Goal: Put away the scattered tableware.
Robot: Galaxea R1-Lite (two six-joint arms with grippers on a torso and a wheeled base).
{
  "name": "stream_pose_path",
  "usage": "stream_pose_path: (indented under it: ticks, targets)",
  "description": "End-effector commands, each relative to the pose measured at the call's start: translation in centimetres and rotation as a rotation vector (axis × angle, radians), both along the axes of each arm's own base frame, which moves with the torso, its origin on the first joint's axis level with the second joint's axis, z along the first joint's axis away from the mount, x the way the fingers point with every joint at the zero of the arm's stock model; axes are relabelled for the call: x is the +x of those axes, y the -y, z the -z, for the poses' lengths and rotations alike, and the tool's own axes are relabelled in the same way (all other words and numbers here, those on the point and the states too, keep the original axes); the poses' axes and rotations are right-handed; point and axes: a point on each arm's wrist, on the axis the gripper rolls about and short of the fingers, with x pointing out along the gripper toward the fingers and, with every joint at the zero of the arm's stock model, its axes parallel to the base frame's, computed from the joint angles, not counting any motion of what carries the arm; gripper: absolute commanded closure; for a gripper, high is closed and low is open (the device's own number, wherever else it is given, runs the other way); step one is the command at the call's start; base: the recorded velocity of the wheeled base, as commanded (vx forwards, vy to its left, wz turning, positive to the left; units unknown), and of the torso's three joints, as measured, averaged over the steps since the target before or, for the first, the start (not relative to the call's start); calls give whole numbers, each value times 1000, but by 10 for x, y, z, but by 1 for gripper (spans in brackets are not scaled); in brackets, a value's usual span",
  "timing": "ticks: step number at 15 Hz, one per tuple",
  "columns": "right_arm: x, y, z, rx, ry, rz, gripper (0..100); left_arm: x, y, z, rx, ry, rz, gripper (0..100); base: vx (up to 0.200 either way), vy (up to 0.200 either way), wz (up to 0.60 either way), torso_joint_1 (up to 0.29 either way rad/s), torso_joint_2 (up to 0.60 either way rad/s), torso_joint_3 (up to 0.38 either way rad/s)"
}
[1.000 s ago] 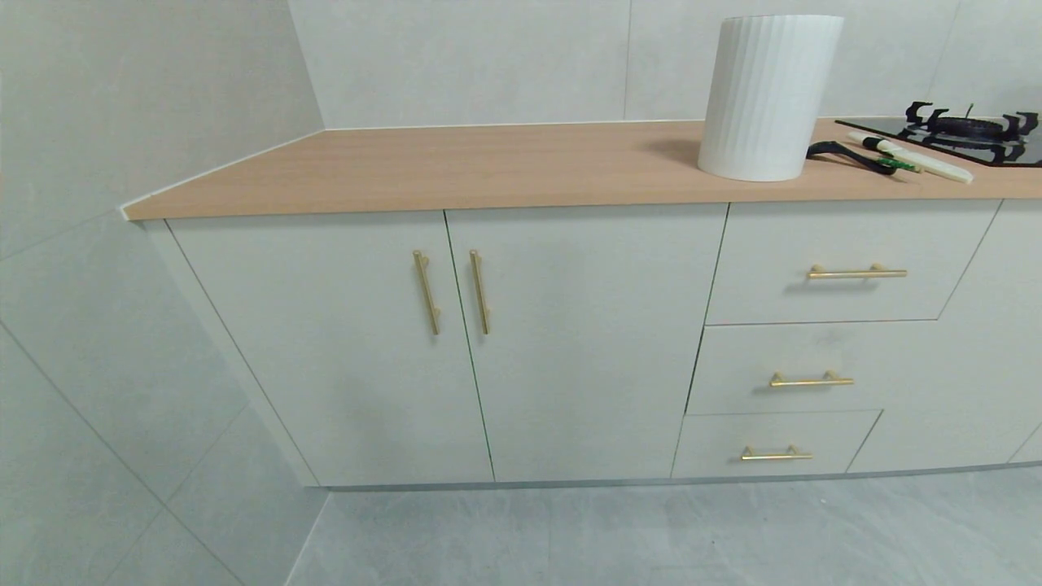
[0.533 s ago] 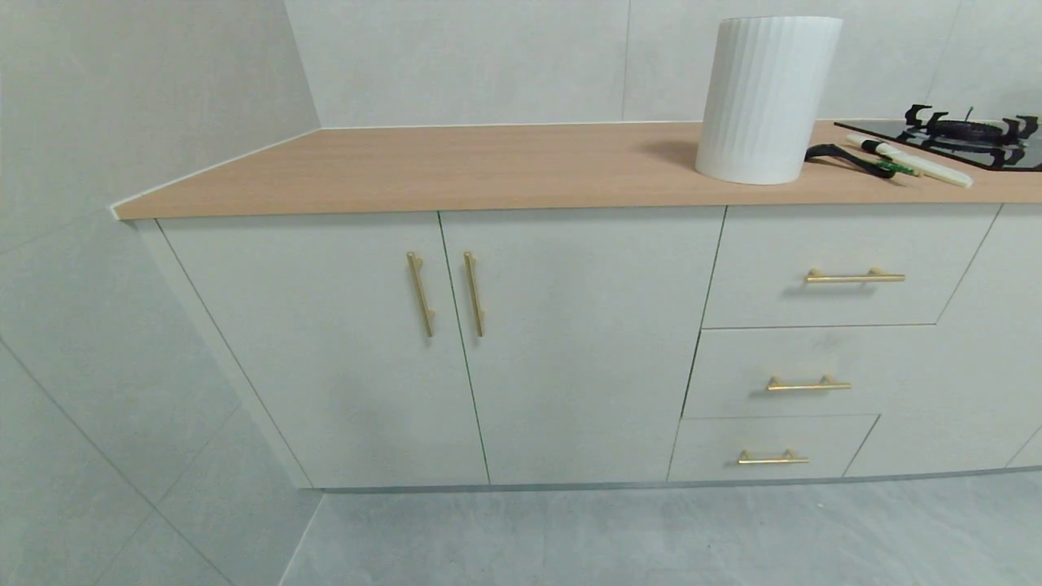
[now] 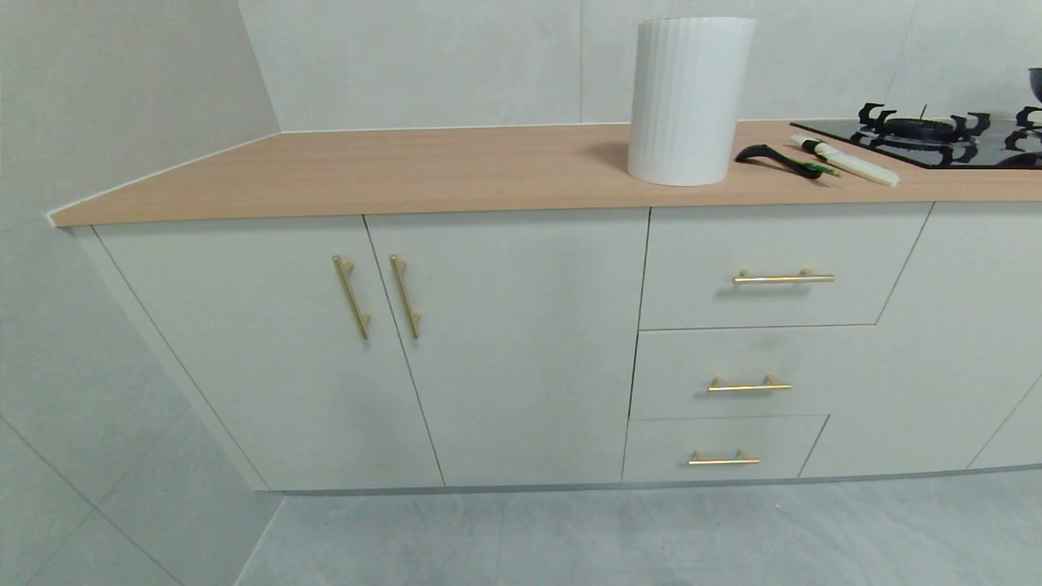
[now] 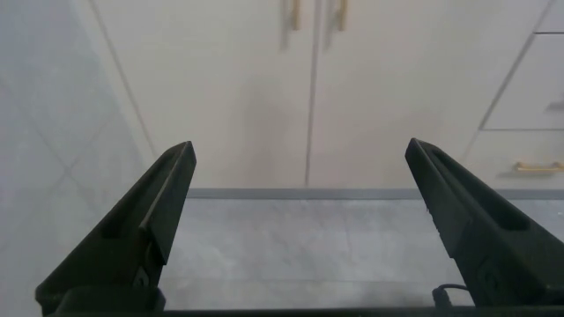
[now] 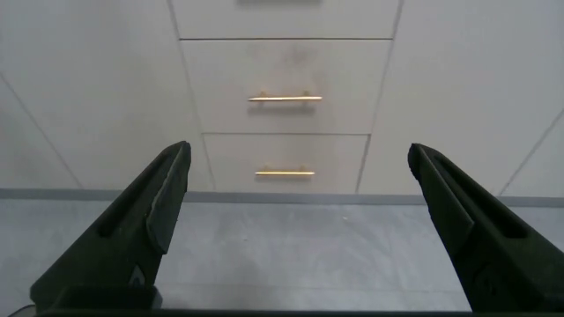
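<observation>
On the wooden countertop (image 3: 366, 171) stands a tall white ribbed holder (image 3: 689, 99). Just right of it lie a black ladle (image 3: 773, 157) and a cream-handled utensil with a green band (image 3: 847, 159), side by side near the stove. My left gripper (image 4: 300, 163) is open, low above the floor and facing the double cabinet doors (image 4: 308, 79). My right gripper (image 5: 300, 163) is open too, low in front of the lower drawers (image 5: 284, 86). Nothing sits between either pair of fingers.
A black gas hob (image 3: 928, 134) with pan supports sits at the counter's far right. Below are two cabinet doors (image 3: 374, 342) with gold handles and three drawers (image 3: 773, 268). A tiled wall (image 3: 98, 122) closes the left side; grey floor (image 3: 570, 537) lies in front.
The whole head view has shifted left, so the camera has turned or moved right; more of the hob shows now. The holder and utensils lie as before.
</observation>
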Motion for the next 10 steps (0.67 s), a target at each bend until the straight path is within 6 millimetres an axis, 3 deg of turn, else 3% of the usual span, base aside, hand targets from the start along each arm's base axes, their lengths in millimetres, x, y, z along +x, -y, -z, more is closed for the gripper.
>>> stream_pose_path:
  ticks: [1,4,10]
  targets:
    - [0,0,0,0,-1,-1,0,0,0,0,0,-1,-1,0,0,-200,0,2,12,-7]
    - [0,0,0,0,-1,-1,0,0,0,0,0,-1,-1,0,0,-200,0,5,4,7]
    - [0,0,0,0,-1,-1,0,0,0,0,0,-1,-1,0,0,0,0,0,0,0]
